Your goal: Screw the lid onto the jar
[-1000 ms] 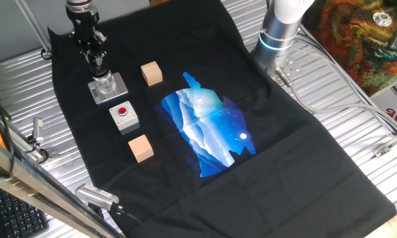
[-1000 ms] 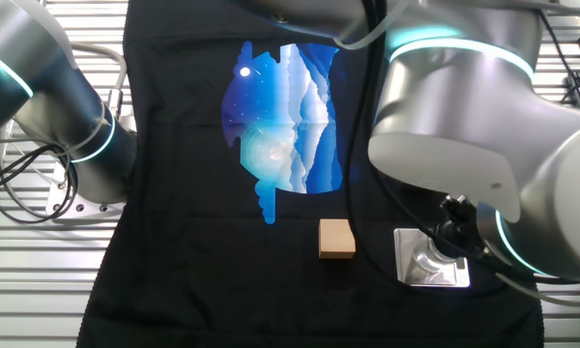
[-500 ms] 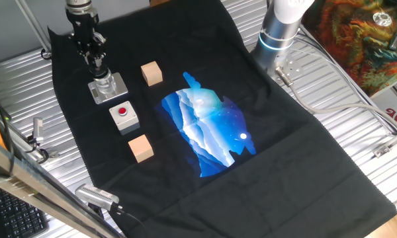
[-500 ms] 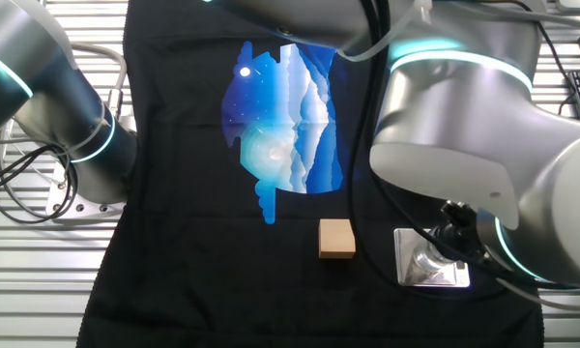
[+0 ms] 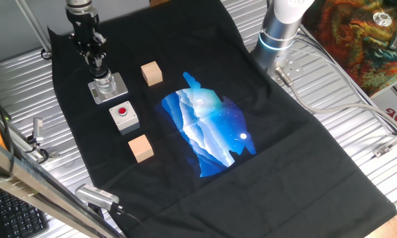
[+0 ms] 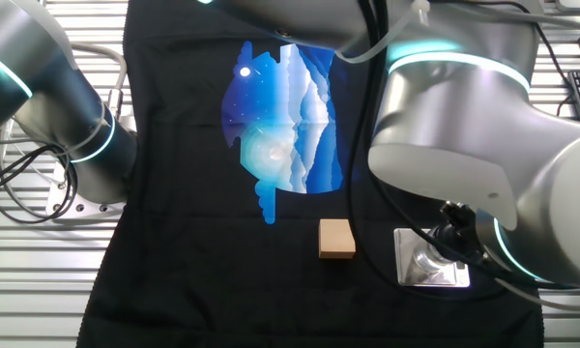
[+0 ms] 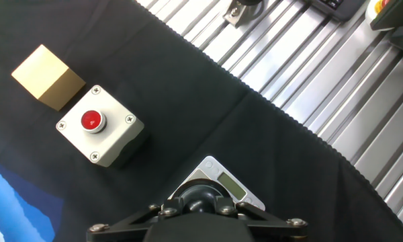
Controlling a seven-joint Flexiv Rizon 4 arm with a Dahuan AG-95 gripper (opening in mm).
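The jar (image 5: 105, 83) is a small clear cylinder standing on a grey square base plate (image 5: 118, 87) at the far left of the black cloth. My gripper (image 5: 98, 67) comes down at a slight tilt onto the jar's top. In the hand view the lid (image 7: 203, 197), a round black cap, sits clamped between my fingers, with the base plate (image 7: 223, 181) showing just beyond it. The jar's body is hidden there. From the other fixed view the jar (image 6: 428, 262) and its plate (image 6: 409, 271) show under my wrist, and the lid is hidden.
A grey box with a red button (image 5: 124, 115) stands right beside the jar, also seen as the box (image 7: 99, 127). One wooden cube (image 5: 151, 73) lies to the jar's right, another cube (image 5: 140, 147) past the button box. A second arm's base (image 5: 278, 33) stands at the cloth's far edge.
My gripper has held still over the jar. The jar, box and cubes have not moved.
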